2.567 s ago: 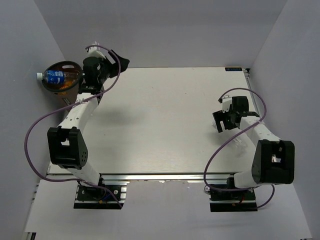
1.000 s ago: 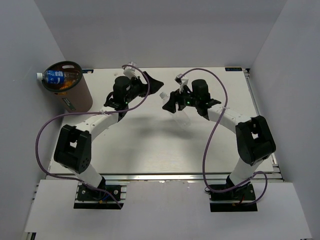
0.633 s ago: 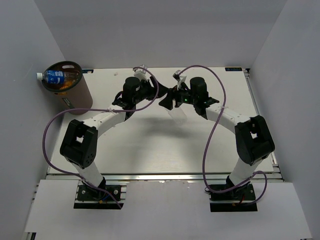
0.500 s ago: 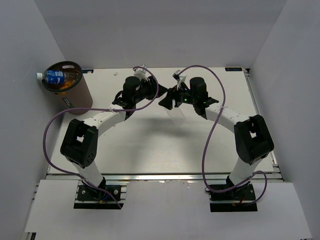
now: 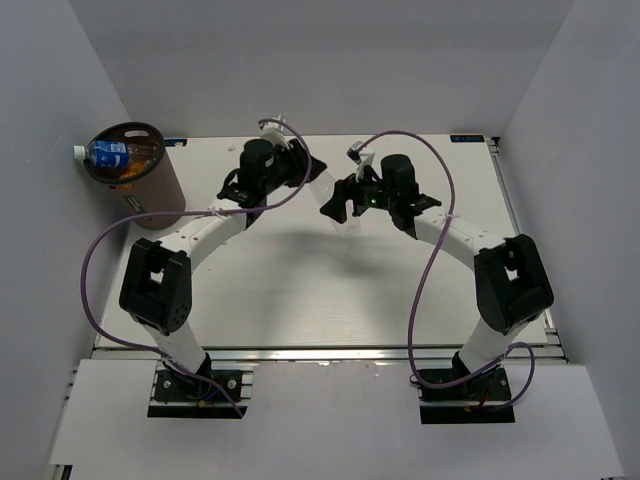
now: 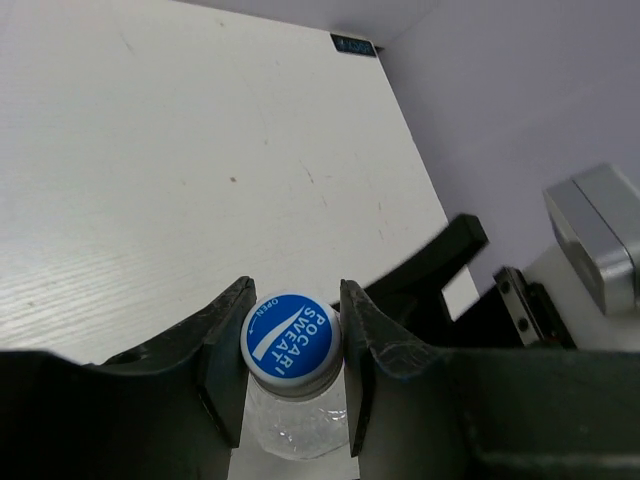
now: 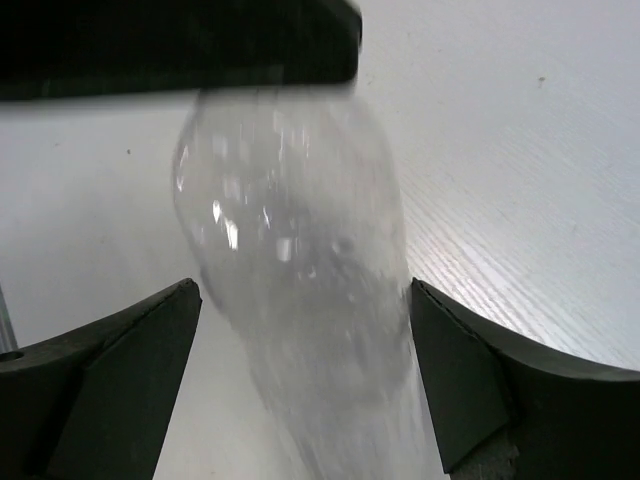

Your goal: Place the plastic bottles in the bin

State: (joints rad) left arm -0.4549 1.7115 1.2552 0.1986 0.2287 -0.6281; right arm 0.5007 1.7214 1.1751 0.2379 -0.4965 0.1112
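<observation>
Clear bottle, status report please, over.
Copy: left gripper shut on clear bottle neck; right gripper open, straddling its body. Not yet in bin, far left.

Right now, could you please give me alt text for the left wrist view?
The left tool grips a clear bottle at its neck, and the blue cap, which reads Pocari Sweat, faces the camera. Behind it stretches the white table, with a grey wall at the right.

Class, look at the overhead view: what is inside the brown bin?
In the bin, a blue-labelled bottle lies on top, its white cap poking over the rim. Orange shows beneath it; how many bottles lie below is covered.
</observation>
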